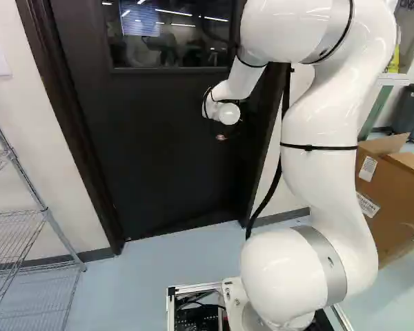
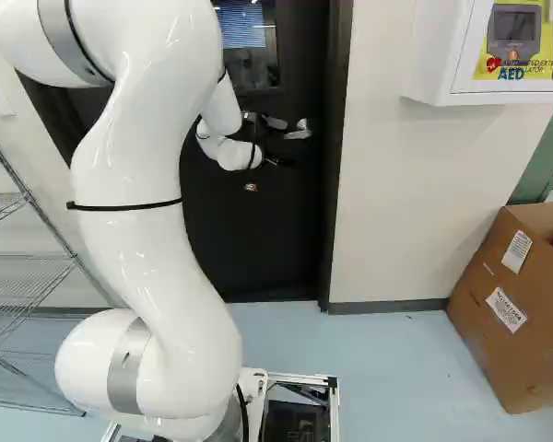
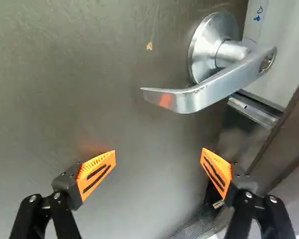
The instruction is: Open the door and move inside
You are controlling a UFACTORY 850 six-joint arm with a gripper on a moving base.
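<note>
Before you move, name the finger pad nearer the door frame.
The orange pad on the side where the lever handle pivots; the other pad is on the side of the handle's free tip.

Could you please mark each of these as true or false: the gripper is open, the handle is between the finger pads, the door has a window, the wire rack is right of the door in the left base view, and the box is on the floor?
The gripper is open. True.
The handle is between the finger pads. False: it is ahead of them.
The door has a window. True.
The wire rack is right of the door in the left base view. False: it is left of it.
The box is on the floor. True.
</note>
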